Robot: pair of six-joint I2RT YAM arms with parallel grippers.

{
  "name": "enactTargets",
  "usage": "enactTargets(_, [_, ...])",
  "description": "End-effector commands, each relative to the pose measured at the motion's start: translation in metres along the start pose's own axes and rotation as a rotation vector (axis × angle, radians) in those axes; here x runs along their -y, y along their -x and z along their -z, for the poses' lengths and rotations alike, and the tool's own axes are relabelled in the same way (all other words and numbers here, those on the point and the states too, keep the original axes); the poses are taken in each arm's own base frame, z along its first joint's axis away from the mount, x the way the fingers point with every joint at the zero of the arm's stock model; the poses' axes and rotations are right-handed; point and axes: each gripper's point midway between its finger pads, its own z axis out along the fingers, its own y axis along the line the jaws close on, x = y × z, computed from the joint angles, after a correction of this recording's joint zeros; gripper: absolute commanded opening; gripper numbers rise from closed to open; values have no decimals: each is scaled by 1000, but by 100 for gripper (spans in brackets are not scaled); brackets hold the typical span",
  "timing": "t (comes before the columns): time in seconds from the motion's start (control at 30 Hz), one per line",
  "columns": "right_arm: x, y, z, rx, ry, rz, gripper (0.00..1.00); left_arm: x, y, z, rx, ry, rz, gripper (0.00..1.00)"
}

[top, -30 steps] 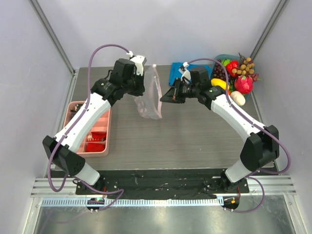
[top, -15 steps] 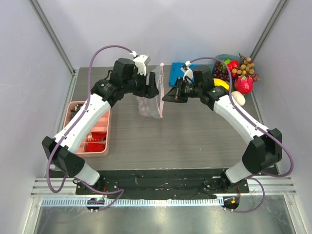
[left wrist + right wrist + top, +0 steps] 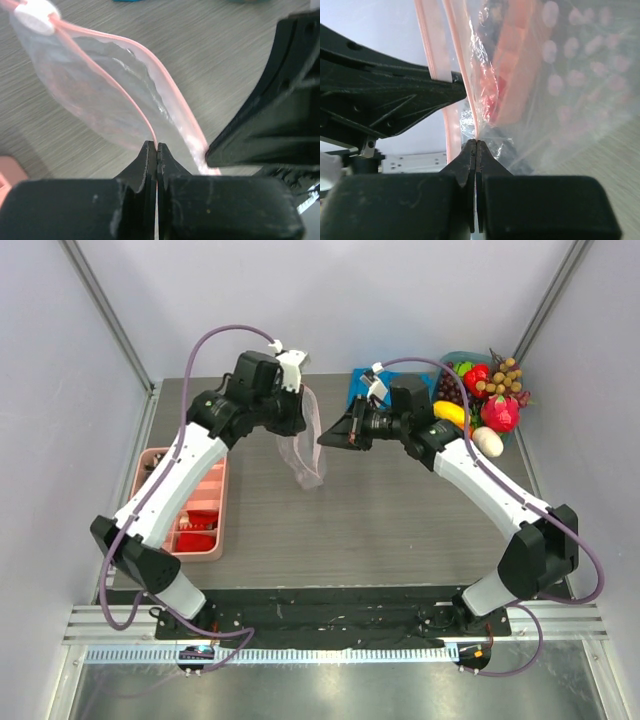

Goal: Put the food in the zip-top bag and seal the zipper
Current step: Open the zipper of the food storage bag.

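Note:
The clear zip-top bag [image 3: 306, 460] hangs above the table between my two grippers, with nothing visible inside it. My left gripper [image 3: 302, 420] is shut on one pink lip of the zipper [image 3: 125, 82]. My right gripper [image 3: 323, 439] is shut on the other lip [image 3: 470, 100]. In the left wrist view the bag [image 3: 90, 85] curves away from the jaws [image 3: 156, 146], its mouth open, with a white slider [image 3: 34, 17] at the far end. In the right wrist view the dotted bag [image 3: 560, 75] fills the frame above the jaws [image 3: 476, 142]. The food [image 3: 482, 400] lies heaped at the back right.
The food sits in a teal bowl [image 3: 449, 360] near the right wall. A folded blue cloth [image 3: 362, 390] lies behind the right gripper. A pink compartment tray [image 3: 205, 552] with red pieces stands at the left edge. The two wrists are close together over the table's back middle.
The bag stood tall and flat between the grippers. Now it hangs lower with its mouth spread, and the right gripper has moved slightly left and up.

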Motion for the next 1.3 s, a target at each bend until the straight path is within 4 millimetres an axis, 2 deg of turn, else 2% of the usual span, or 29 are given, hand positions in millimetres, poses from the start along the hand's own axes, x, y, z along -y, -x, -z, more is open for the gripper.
enactTargets(0.0, [-61, 6, 21, 45, 207, -71, 1, 6, 2, 69, 1, -13, -92, 0])
enactTargets(0.07, [-58, 1, 21, 36, 209, -76, 1, 6, -1, 69, -35, -15, -110, 0])
enactTargets(0.1, [-46, -5, 18, 26, 186, -83, 1, 7, -1, 69, -46, -20, -113, 0])
enactTargets(0.13, [-38, -9, 20, 24, 162, -85, 1, 8, -9, 66, -87, -29, -111, 0])
enactTargets(0.2, [-13, -20, 16, -4, 118, -116, 1, 12, -20, 46, -158, -55, -104, 0])
enactTargets(0.23, [-3, -20, 17, -3, 97, -120, 1, 13, -24, 39, -189, -63, -99, 0])
enactTargets(0.27, [7, -21, 17, -2, 73, -121, 1, 13, -31, 22, -230, -76, -89, 0])
enactTargets(0.33, [33, -25, 20, -5, -9, -97, 1, 15, -32, 6, -254, -89, -65, 0])
enactTargets(0.37, [45, -23, 25, 6, -41, -94, 1, 15, -37, -9, -286, -96, -50, 0])
enactTargets(0.4, [58, -27, 29, -5, -85, -77, 1, 18, -37, -13, -291, -113, -32, 0])
enactTargets(0.47, [78, -19, 41, 44, -171, -35, 1, 22, -36, -24, -285, -139, -23, 0])
enactTargets(0.53, [104, -15, 54, 71, -285, 6, 1, 15, -44, -33, -289, -121, -10, 0])
enactTargets(0.57, [117, -12, 61, 84, -330, 14, 1, 12, -37, -40, -247, -119, -10, 0])
enactTargets(0.63, [143, -12, 74, 86, -440, 53, 1, 0, -40, -41, -232, -98, 19, 0])
enactTargets(0.67, [157, -12, 82, 89, -485, 49, 1, -3, -35, -42, -207, -97, 23, 0])
enactTargets(0.73, [170, -9, 91, 101, -537, 73, 1, -10, -33, -38, -191, -96, 43, 0])
enactTargets(0.77, [176, -11, 93, 94, -553, 75, 1, -12, -37, -39, -191, -94, 44, 0])
enactTargets(0.87, [177, -13, 92, 79, -547, 96, 1, -5, -44, -30, -184, -135, 44, 0])
enactTargets(1.03, [171, -10, 90, 77, -514, 132, 1, 27, -30, -8, -125, -295, 54, 0])
enactTargets(1.2, [171, -6, 100, 95, -548, 209, 1, 33, -21, -3, -100, -351, 92, 0])
enactTargets(1.27, [166, -6, 102, 90, -539, 228, 3, 32, -18, -8, -103, -355, 125, 0])
